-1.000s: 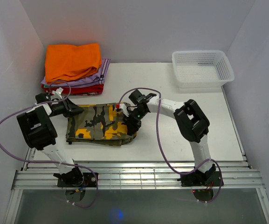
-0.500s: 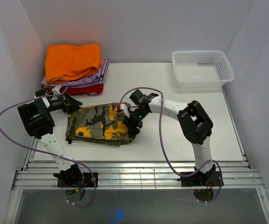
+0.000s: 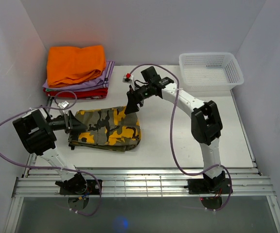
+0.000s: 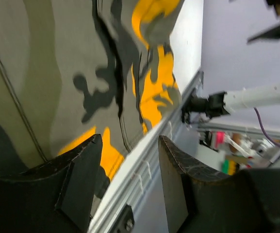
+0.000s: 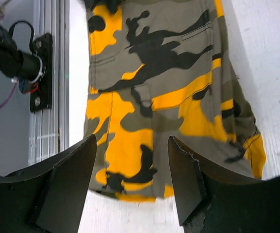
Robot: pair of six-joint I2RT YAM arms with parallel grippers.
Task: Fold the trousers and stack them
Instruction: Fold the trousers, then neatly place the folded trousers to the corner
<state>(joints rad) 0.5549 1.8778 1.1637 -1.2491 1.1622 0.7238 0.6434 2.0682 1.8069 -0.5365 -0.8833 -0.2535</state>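
Observation:
The camouflage trousers [image 3: 106, 127] lie folded into a flat rectangle on the white table, left of centre. My left gripper [image 3: 75, 124] sits at their left edge, open, with nothing between its fingers [image 4: 84, 167]; the trousers [image 4: 67, 73] fill the upper left of the left wrist view. My right gripper [image 3: 130, 105] hovers above the trousers' far right corner, open and empty. From the right wrist view the trousers [image 5: 164, 82] lie spread out below the right gripper [image 5: 131, 145], apart from it.
A stack of folded clothes stands at the back left, with an orange garment [image 3: 76, 63] over lilac and red ones [image 3: 101, 83]. A white mesh basket [image 3: 210, 70] sits at the back right. Metal rails [image 3: 140, 182] run along the table's near edge.
Both grippers have opened and let go of the trousers. The right one rose and drew back toward the far side. The left one shifted nearer, along the trousers' left edge.

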